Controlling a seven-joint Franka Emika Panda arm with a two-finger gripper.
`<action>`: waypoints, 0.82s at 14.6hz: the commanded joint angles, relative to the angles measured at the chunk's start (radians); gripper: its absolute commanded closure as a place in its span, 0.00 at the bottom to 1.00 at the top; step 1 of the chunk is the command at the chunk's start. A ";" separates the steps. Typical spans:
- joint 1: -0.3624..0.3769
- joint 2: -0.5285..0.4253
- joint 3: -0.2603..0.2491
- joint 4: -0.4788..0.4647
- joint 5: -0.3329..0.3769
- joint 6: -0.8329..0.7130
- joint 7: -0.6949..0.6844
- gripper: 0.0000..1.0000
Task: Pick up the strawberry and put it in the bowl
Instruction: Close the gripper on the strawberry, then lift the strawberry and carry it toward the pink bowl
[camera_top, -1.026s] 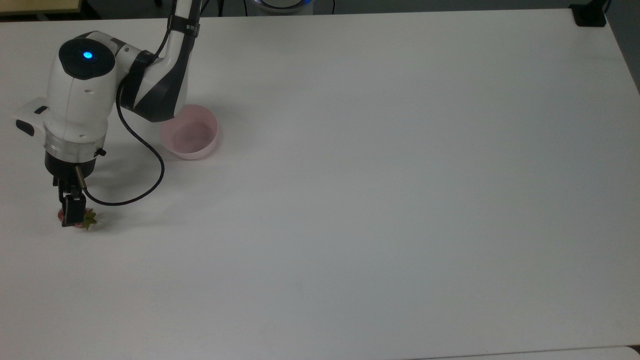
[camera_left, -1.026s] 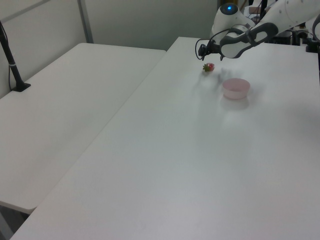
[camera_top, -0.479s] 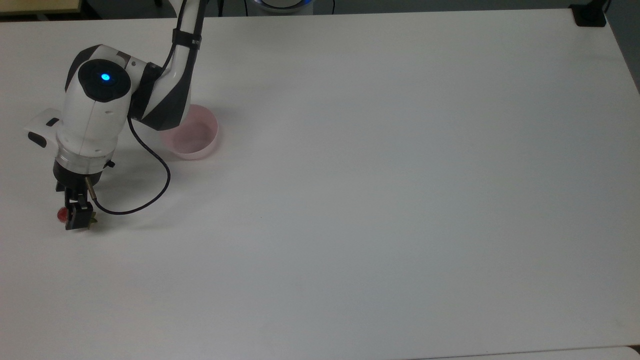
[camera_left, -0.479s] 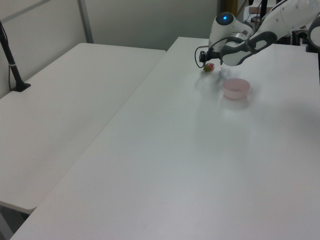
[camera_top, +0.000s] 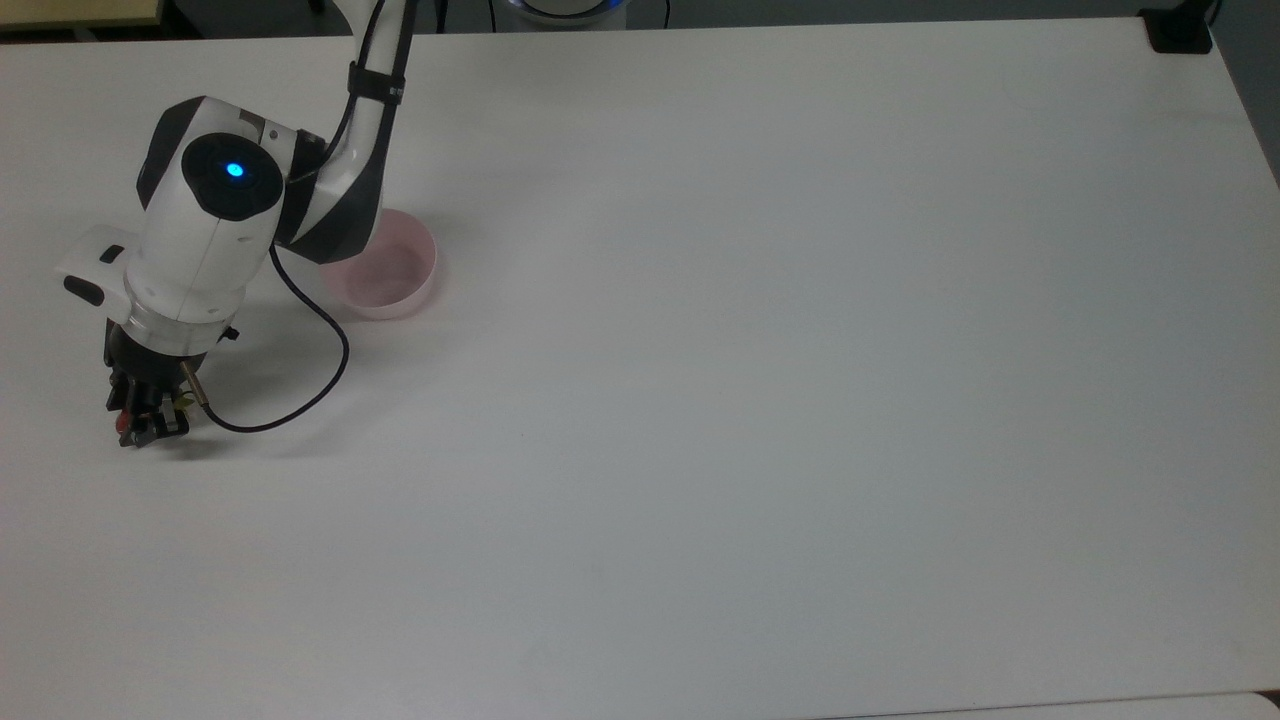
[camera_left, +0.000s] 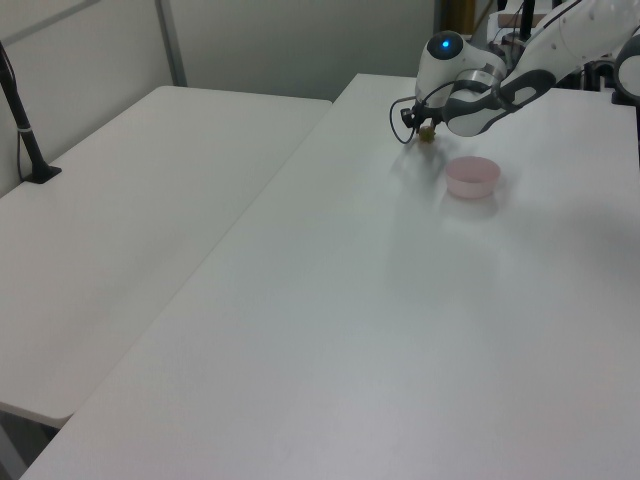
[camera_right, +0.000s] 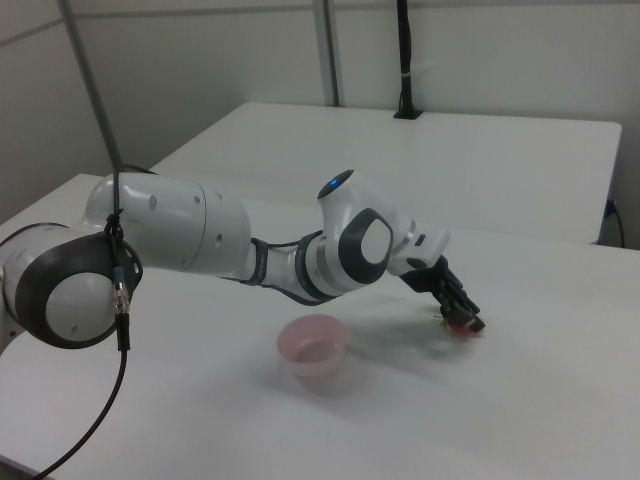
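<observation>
Strawberry (camera_top: 124, 424) mostly hidden by the claw (camera_top: 146, 425); bowl (camera_top: 390, 275) rim partly behind arm.

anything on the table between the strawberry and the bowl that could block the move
Nothing visible stands on the table between them. The gripper is down at the strawberry, and the stretch of tabletop over to the bowl is bare. The arm's own forearm hangs over the bowl's rim on the top view's left.

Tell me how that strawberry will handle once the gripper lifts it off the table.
The strawberry looks small next to the gripper and the bowl, so probably light. Its glossy red skin suggests it could slip. Rounded, it may roll if dropped on the flat table.
</observation>
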 joint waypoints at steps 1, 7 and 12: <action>0.002 -0.001 -0.008 0.008 -0.016 0.011 0.013 1.00; -0.015 -0.043 -0.005 0.007 0.017 0.009 -0.062 1.00; -0.003 -0.223 -0.001 -0.126 0.145 0.008 -0.265 1.00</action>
